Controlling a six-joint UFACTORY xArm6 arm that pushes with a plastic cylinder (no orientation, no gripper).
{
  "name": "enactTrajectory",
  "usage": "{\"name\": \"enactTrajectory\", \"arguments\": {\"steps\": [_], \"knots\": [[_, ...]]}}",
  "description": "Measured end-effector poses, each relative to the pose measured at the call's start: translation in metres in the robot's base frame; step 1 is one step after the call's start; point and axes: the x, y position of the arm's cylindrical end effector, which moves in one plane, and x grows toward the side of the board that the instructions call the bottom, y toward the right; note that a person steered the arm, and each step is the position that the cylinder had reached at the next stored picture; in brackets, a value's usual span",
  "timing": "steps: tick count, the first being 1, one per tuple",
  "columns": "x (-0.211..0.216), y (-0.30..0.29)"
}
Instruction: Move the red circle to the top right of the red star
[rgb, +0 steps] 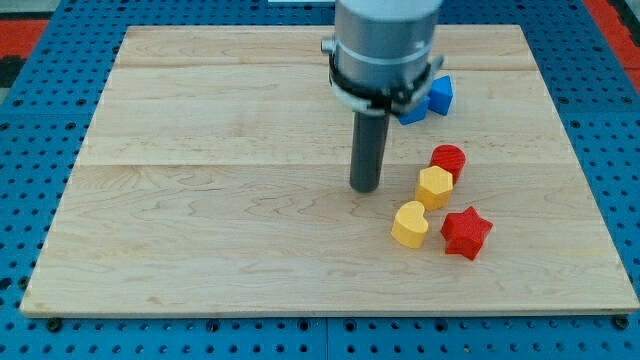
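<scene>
The red circle (449, 160) lies on the wooden board at the view's right, touching the upper right of a yellow hexagon (434, 187). The red star (466, 232) lies below them, toward the view's bottom right. My tip (365, 187) rests on the board to the left of the yellow hexagon, apart from it, and to the lower left of the red circle.
A yellow heart (409, 224) lies left of the red star, just below the hexagon. Blue blocks (434, 97) sit behind the arm at the view's upper right, partly hidden. The wooden board (200, 200) lies on a blue pegboard.
</scene>
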Motion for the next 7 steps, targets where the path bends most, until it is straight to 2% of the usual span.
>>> {"name": "enactTrajectory", "arguments": {"steps": [2, 3, 5, 7], "knots": [[-0.010, 0.011], [-0.013, 0.046], [-0.013, 0.064], [-0.013, 0.107]]}}
